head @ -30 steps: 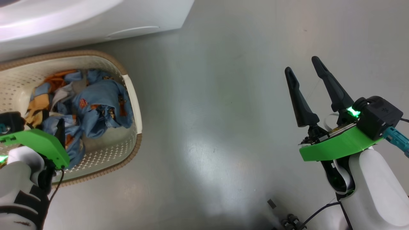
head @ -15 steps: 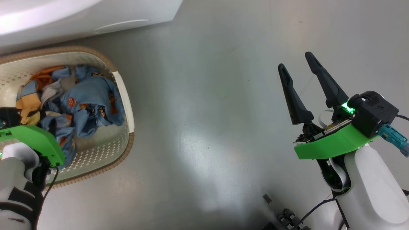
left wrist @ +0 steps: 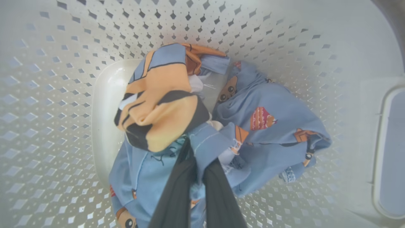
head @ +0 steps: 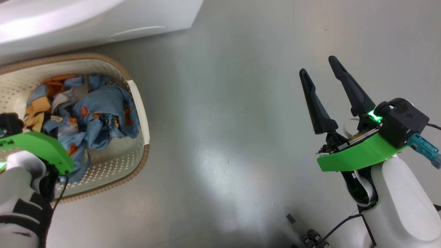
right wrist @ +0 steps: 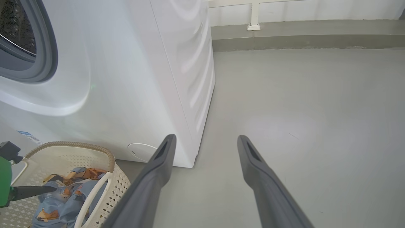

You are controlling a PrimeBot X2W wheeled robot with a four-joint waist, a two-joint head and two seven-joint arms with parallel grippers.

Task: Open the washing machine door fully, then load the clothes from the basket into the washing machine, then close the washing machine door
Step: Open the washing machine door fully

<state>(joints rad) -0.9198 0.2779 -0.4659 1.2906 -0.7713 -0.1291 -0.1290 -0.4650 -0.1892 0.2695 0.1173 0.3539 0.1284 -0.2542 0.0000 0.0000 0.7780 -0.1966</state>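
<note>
1. Left tool [left wrist: 199, 158]: clenched on a fold of blue cloth at the near side of the clothes [left wrist: 259, 126]. The fold sits between both fingers.
2. Clothes: all lie in the basket [left wrist: 63, 95], in one tangled heap. Judged soft, light and limp. They should drape and trail when raised, and one garment may drag another along. Take hold on a bunched fold near the middle of the heap, not on a loose hem. Lift high enough for the cloth to pass the rim.
3. Right tool [head: 317, 66]: released and empty, over bare floor [head: 241, 103], well apart from the basket.
4. Washer [right wrist: 126, 79]: stands just behind the basket.
5. View differences: the left wrist view shows the pinch itself. In the head view a green mount [head: 38, 148] covers it, but the basket's place by the washer base is plain. The right wrist view adds the grey seal [right wrist: 44, 47] and drum [right wrist: 15, 28], above and beyond the basket.
</note>
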